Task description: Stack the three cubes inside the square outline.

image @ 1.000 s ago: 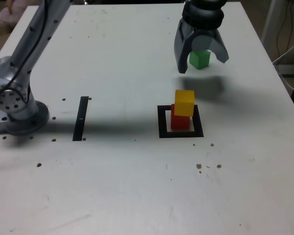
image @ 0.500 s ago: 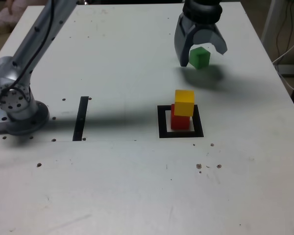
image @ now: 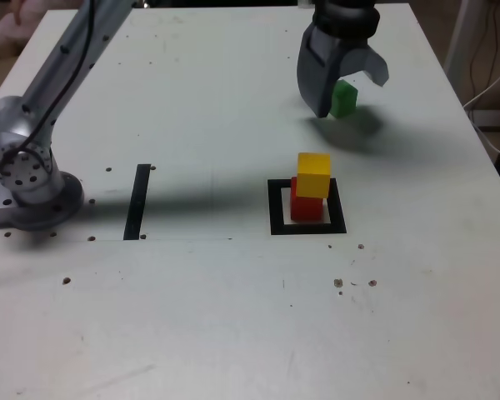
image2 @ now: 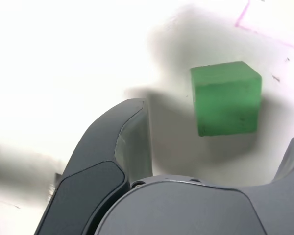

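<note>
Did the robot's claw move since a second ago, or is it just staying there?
Yes. In the exterior view the open gripper has moved back and turned above the green cube, which has stayed put on the table, and one finger now hides part of the cube.

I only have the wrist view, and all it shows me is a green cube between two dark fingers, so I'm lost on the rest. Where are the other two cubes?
Observer: The yellow cube sits on the red cube, somewhat askew, inside the square outline.
Operator: Is the green one near that stack?
Observer: No, the green cube stands apart from it, farther back on the table, outside the outline.
Operator: Is the gripper closed on it?
Observer: No. The gripper is wide open with the cube below its fingers, which do not look to be touching it.
</note>
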Controlling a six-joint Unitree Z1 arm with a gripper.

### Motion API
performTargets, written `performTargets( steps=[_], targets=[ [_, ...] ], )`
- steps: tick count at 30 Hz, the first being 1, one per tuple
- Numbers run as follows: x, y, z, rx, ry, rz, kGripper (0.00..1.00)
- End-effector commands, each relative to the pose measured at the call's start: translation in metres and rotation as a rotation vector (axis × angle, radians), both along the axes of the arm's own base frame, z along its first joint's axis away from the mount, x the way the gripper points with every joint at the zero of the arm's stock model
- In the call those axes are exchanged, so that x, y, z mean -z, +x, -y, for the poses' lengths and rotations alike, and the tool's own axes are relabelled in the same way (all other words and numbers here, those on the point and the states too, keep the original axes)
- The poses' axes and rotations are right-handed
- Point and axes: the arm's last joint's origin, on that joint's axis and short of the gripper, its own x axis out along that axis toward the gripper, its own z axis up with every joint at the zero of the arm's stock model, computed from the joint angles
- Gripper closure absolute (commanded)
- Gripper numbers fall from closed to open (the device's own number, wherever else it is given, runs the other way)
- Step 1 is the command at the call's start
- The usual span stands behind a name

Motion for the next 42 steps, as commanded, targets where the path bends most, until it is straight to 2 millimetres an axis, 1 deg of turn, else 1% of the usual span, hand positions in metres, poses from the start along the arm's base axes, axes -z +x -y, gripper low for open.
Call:
performTargets(
  steps=[1, 11, 21, 29, 31, 33, 34, 36, 37, 39, 40, 41, 42],
  targets=[
    [-0.003, -0.002, 0.0, -0.026, 0.001, 0.002, 0.01],
    [0.001, -0.001, 0.0, -0.046, -0.001, -0.008, 0.01],
    [0.026, 0.002, -0.013, -0.059, -0.046, -0.04, 0.05],
    [0.027, 0.003, -0.014, -0.057, -0.039, -0.04, 0.08],
    [0.027, 0.003, -0.014, -0.057, -0.038, -0.04, 0.1],
    [0.026, 0.003, -0.014, -0.057, -0.037, -0.039, 0.15],
    [0.026, 0.003, -0.014, -0.057, -0.035, -0.038, 0.2],
    [0.024, 0.004, -0.013, -0.054, -0.025, -0.032, 0.37],
    [0.022, 0.004, -0.013, -0.051, -0.015, -0.027, 0.49],
    [0.019, 0.005, -0.011, -0.045, 0.0, -0.018, 0.64],
    [0.018, 0.006, -0.011, -0.042, 0.007, -0.015, 0.69],
    [0.017, 0.006, -0.01, -0.039, 0.013, -0.012, 0.71],
    [0.017, 0.006, -0.01, -0.038, 0.015, -0.011, 0.72]
  ],
)
